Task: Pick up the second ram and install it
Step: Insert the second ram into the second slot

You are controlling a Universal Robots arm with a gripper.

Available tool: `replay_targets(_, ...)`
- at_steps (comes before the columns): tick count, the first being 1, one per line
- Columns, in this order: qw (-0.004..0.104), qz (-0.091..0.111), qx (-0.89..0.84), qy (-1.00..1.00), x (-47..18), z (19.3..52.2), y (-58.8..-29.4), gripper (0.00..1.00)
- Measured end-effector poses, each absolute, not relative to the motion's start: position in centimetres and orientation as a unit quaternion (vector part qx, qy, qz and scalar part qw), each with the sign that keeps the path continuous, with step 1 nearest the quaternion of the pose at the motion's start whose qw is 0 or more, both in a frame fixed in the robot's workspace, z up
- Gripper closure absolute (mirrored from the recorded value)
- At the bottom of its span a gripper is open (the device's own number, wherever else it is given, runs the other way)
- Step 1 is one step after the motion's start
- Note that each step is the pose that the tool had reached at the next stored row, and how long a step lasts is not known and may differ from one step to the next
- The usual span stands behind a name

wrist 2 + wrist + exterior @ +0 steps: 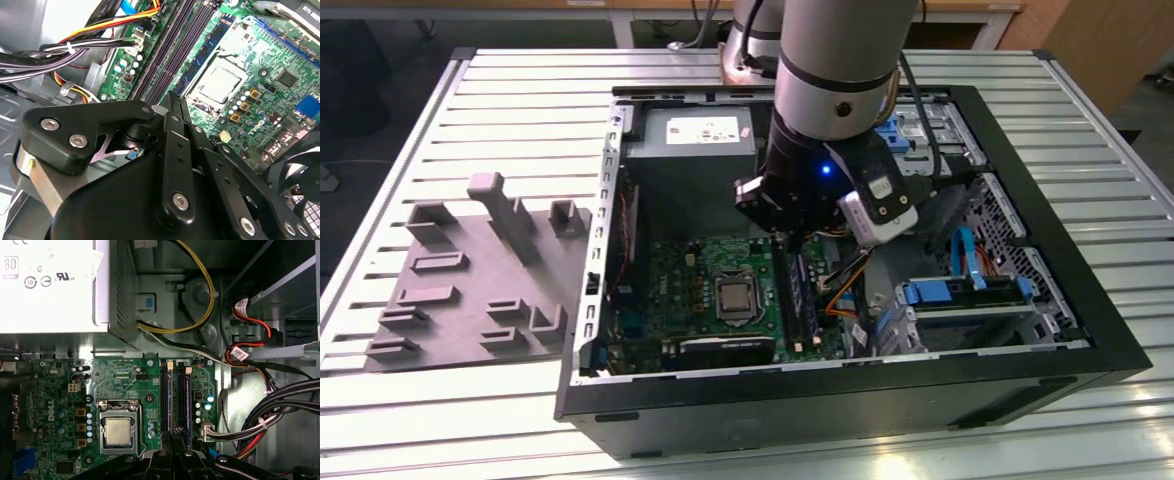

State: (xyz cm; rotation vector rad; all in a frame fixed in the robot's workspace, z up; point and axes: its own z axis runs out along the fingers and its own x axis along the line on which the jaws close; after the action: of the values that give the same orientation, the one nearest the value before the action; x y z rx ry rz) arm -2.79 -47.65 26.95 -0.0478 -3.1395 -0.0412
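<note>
Computer case [854,385] lies open on the slatted table [520,100], and I have the arm reaching down into it. The gripper [787,238] hangs low over the green motherboard [680,285], right at the bank of long black memory slots [164,400] that runs beside the processor [119,431].

In the first wrist view the fingertips come in over the near end of that bank, with the slots stretching away toward the silver power supply [50,285]. The second ram [186,400] stands on edge in the bank, on the side away from the processor, in line with the fingertips. In the exterior view it shows as a dark strip [803,300] running out from under the tool.

Whether the fingers are pinching the stick or, shut, just pressing on it, I cannot tell. From my seat the black linkage of the gripper [170,100] covers the contact point in both wrist views.

A bundle of black, red and yellow cables [280,405] lies beside the board. The grey fixture block [467,280] sits on the table at the exterior view's left, well apart from the case.
</note>
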Motion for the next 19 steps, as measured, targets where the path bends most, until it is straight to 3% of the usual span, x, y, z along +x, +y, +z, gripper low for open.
replay_targets(19,0.001,-0.013,-0.015,-1.0,-2.79,26.41,-47.65,0.88)
